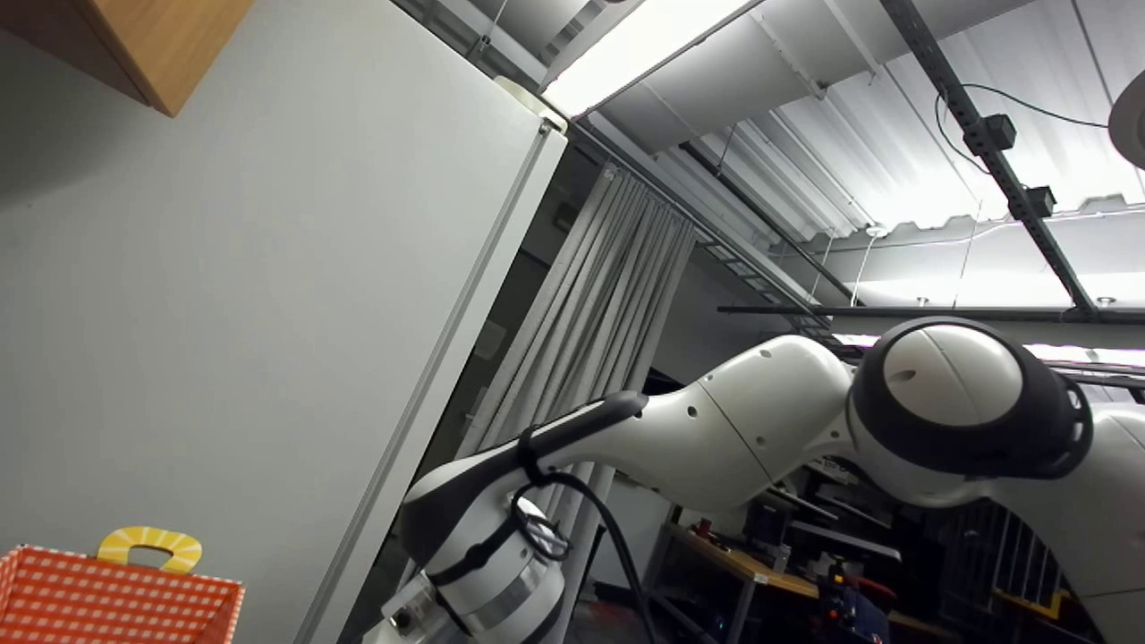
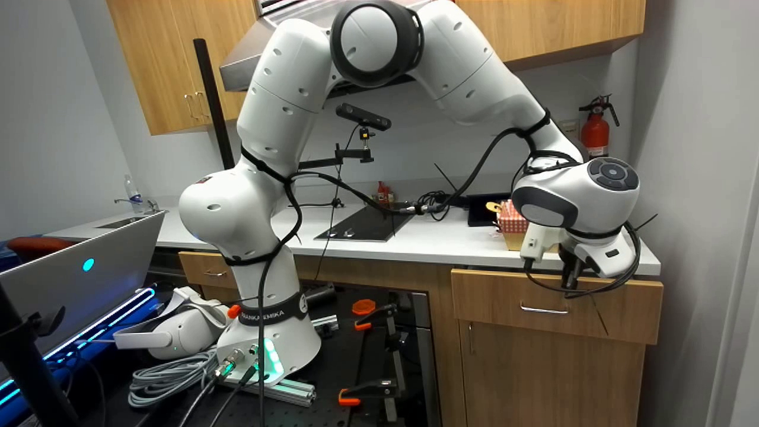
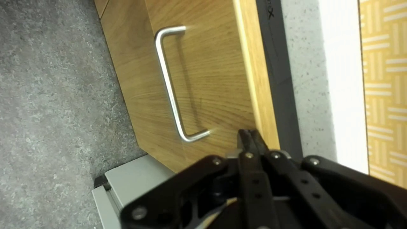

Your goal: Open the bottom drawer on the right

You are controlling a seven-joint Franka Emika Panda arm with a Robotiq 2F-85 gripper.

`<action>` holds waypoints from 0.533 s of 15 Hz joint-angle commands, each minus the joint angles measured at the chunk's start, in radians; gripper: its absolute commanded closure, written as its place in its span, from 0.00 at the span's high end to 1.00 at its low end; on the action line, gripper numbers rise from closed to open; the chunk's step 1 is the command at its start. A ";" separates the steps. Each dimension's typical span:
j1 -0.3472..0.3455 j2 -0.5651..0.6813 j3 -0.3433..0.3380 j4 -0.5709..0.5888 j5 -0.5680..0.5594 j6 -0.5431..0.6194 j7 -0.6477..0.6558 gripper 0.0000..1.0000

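the pincer (image 3: 248, 133) is closed, its two fingertips (image 3: 243, 136) set together with nothing visible between them. the tips lie, in the wrist view, at the top edge of the front of a wooden drawer (image 3: 219, 70); whether they touch it cannot be told. the drawer stands slightly out, a dark strip (image 3: 278, 63) showing between its front and the counter (image 3: 348, 95). its metal handle (image 3: 170, 89) lies below the pincer and extends towards the robot's base (image 2: 276, 347), the nearer end close to the tips yet apart from them. in an exterior view, a wooden cabinet door (image 2: 551, 379) is directly beneath the drawer, lower than the pincer, and a loop of black cable (image 2: 627, 276) hangs just beside the pincer. the white arm (image 2: 492, 77) arches over the counter to the pincer. a red-checked basket (image 2: 513, 214) rests on the counter, higher than the pincer and farther back; a black cooktop (image 2: 364, 225) lies on the counter well apart from it, on the base side. a red fire extinguisher (image 2: 595, 133) is higher than the pincer, near the rear wall (image 2: 415, 148). grey floor (image 3: 57, 95) spreads well below the pincer.
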 commanded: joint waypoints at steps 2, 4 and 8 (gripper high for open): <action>0.019 0.004 -0.003 0.039 0.036 -0.026 0.021 0.00; 0.023 0.004 -0.003 0.051 0.035 -0.027 0.029 0.00; 0.029 0.002 0.003 0.062 0.043 -0.023 0.036 0.00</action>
